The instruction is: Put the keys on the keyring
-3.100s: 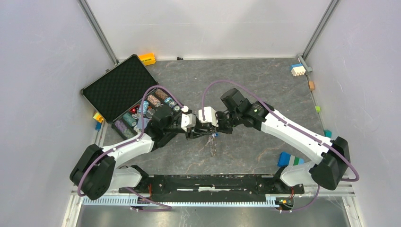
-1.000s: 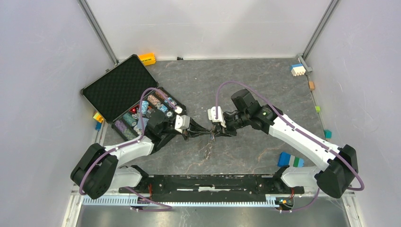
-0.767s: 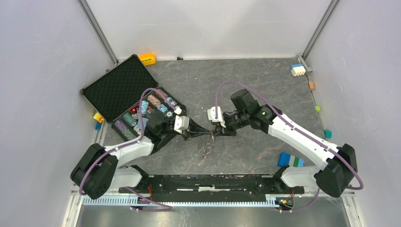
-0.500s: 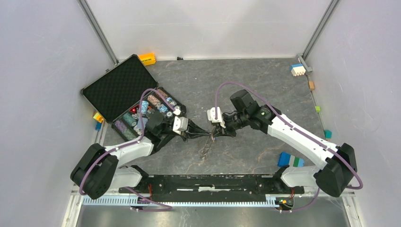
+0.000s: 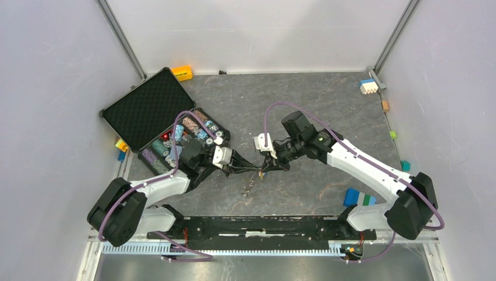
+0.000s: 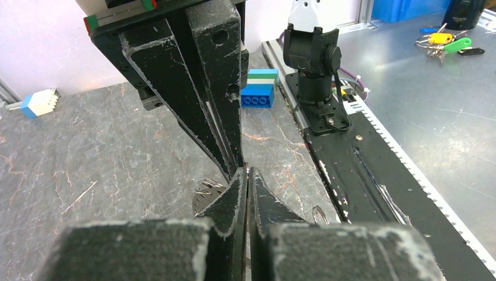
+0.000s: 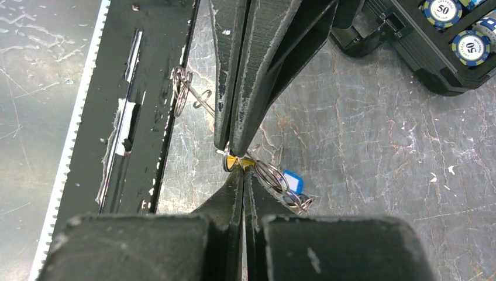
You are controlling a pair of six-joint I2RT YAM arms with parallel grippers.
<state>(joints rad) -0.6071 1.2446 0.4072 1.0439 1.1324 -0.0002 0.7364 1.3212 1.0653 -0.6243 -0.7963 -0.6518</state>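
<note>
Seen from above, the left pincer (image 5: 250, 170) and the right pincer (image 5: 268, 165) meet tip to tip at the middle of the grey marbled stone bench (image 5: 304, 111). A thin silvery metal keyring (image 5: 250, 185) trails just below that spot as a faint strand, too small to read there. The right wrist view shows more. Both pincers are clenched with their tips almost touching, and the tiny yellow-headed key (image 7: 238, 162) sits right between them. The tiny blue-headed key (image 7: 291, 179) lies among wire loops just to the lower right of the tips. Which pincer pinches which piece cannot be told. More silvery loops show in the upper left of that frame, over the black base rail (image 7: 155, 58). The left wrist view hides both keys behind its own shut fingers and shows only bits of ring on either side. It also shows a blue, green and white toy block (image 6: 260, 88) at upper centre. An open black case of round poker chips (image 5: 146, 108) sits at the left of the overhead frame. Pale walls (image 5: 263, 35) enclose the bench, with small coloured blocks (image 5: 368, 86) along its edges.
</note>
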